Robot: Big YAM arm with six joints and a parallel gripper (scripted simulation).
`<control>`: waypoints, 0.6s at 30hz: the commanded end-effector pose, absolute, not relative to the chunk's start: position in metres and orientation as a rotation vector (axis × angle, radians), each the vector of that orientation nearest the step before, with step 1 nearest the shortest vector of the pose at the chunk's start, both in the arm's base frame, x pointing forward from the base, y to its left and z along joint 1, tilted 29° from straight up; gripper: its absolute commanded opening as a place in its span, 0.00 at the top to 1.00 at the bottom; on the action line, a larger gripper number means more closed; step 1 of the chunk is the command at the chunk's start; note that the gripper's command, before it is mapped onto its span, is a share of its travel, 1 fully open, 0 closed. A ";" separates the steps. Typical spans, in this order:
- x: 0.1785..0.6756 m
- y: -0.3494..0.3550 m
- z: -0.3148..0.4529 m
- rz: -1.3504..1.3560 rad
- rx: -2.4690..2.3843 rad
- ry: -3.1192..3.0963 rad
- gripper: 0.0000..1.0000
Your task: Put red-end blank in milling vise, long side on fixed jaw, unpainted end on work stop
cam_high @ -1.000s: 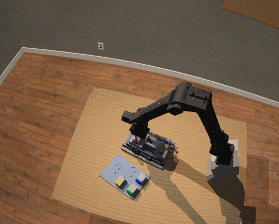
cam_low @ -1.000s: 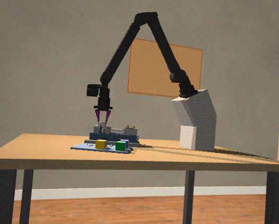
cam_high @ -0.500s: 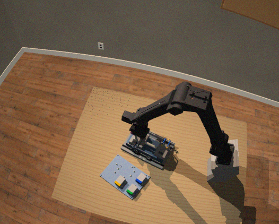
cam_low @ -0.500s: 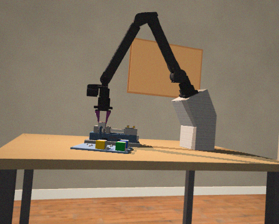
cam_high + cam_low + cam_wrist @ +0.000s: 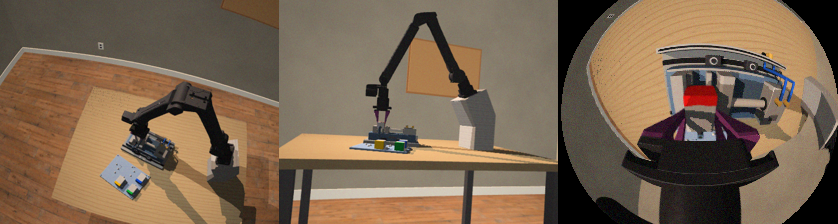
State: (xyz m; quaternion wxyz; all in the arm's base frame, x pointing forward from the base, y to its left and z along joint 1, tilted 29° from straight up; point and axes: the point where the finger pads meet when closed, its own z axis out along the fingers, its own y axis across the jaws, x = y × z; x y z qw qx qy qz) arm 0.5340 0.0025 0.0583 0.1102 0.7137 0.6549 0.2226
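Note:
My gripper (image 5: 701, 128) with purple fingers is shut on the blank with the red end (image 5: 701, 100). It holds the blank over the left end of the milling vise (image 5: 148, 147), low between the jaws; in the side view the fingers (image 5: 381, 120) reach down to the vise top (image 5: 393, 131). The red end points away from me in the wrist view. The work stop and the two low bars are mostly hidden by the blank and fingers. The hoses (image 5: 166, 142) mark the jaw at the vise's right end.
The blue plate (image 5: 124, 176) lies in front of the vise with the yellow-end blank (image 5: 120, 181), blue-end blank (image 5: 140, 178) and green-end blank (image 5: 131, 189) on it. The arm's white base block (image 5: 223, 164) stands at the right.

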 end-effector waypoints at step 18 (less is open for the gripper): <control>0.552 0.010 0.077 0.699 2.066 1.903 1.00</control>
